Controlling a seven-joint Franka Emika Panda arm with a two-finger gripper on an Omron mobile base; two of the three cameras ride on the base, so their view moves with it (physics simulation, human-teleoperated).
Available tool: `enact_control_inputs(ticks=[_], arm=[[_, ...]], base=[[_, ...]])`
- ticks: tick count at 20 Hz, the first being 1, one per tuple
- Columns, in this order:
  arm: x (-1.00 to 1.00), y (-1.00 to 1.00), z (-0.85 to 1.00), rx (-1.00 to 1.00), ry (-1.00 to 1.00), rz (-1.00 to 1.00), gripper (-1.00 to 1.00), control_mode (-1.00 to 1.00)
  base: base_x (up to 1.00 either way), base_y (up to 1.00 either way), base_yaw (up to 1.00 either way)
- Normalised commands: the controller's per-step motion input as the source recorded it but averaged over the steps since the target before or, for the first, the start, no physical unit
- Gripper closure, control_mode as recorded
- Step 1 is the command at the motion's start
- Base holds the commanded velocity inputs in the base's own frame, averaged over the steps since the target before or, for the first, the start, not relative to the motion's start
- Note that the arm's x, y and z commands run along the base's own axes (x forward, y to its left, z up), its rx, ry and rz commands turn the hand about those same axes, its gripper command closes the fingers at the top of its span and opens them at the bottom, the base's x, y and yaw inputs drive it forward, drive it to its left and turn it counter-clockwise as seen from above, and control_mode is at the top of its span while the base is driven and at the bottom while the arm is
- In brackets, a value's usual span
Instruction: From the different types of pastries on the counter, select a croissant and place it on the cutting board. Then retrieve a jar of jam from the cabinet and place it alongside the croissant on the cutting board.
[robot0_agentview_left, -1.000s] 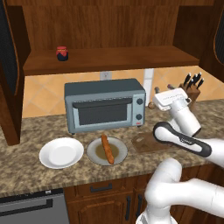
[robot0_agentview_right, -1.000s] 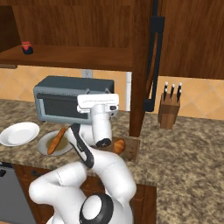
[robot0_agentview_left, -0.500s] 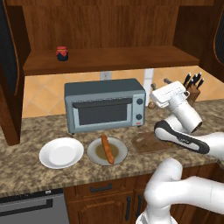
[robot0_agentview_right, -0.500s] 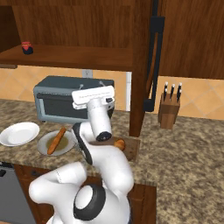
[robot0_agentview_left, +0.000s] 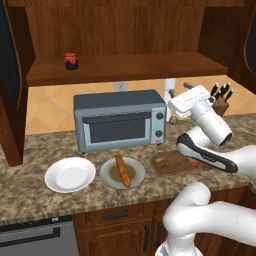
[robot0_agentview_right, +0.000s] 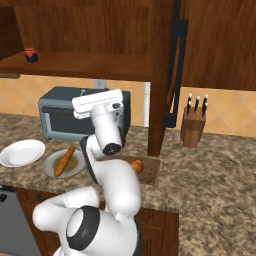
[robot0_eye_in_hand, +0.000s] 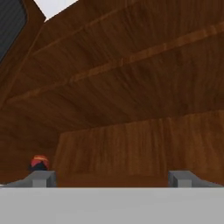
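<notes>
In the left base view, the jar of jam (robot0_agentview_left: 71, 61) is seen upright at the left end of the cabinet (robot0_agentview_left: 120, 30) shelf, its red lid on top and dark red contents below. The croissant (robot0_agentview_left: 193, 162) lies on the dark wooden cutting board (robot0_agentview_left: 167, 162), largely hidden behind the arm's dark band, so its long axis cannot be told here. The long orange-brown stick (robot0_agentview_left: 122, 170) rests on a round plate (robot0_agentview_left: 107, 172), its long axis running from the toaster oven (robot0_agentview_left: 120, 120) toward the counter's front edge. An empty white plate (robot0_agentview_left: 70, 175) sits to its left on the speckled granite counter (robot0_agentview_left: 30, 155). The gripper (robot0_agentview_left: 178, 92) is raised beside the toaster oven and tilted up toward the shelf; compared with a second ago, it has been lifted and swung leftward.

In the right base view, the croissant (robot0_agentview_right: 137, 166) is seen as a plump golden oval on the cutting board (robot0_agentview_right: 150, 170), its long axis roughly front to back. The jar (robot0_agentview_right: 31, 54) stands far left on the shelf. A wooden knife block (robot0_agentview_right: 193, 127) stands to the right of the cabinet's side panel.

In the hand view, the jaws are held wide apart and empty, with one fingertip (robot0_eye_in_hand: 41, 178) just below the small red-lidded jar (robot0_eye_in_hand: 39, 162), set against the wood-panelled back.
</notes>
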Motion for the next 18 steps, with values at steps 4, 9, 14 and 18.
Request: enact_control_inputs(ticks=[4, 9, 14, 18], arm=[[-0.07, 0.44, 0.37, 0.0, -0.07, 0.0, -1.0, -1.0], [-0.01, 0.44, 0.39, 0.0, -0.09, 0.0, -1.0, -1.0], [0.0, 0.43, 0.38, 0.0, -0.09, 0.0, -1.0, -1.0], [0.0, 0.44, 0.36, 0.0, -0.08, 0.0, -1.0, -1.0]], base=[[0.0, 0.0, 0.0], [0.0, 0.0, 0.0], [0.0, 0.0, 0.0], [0.0, 0.0, 0.0]])
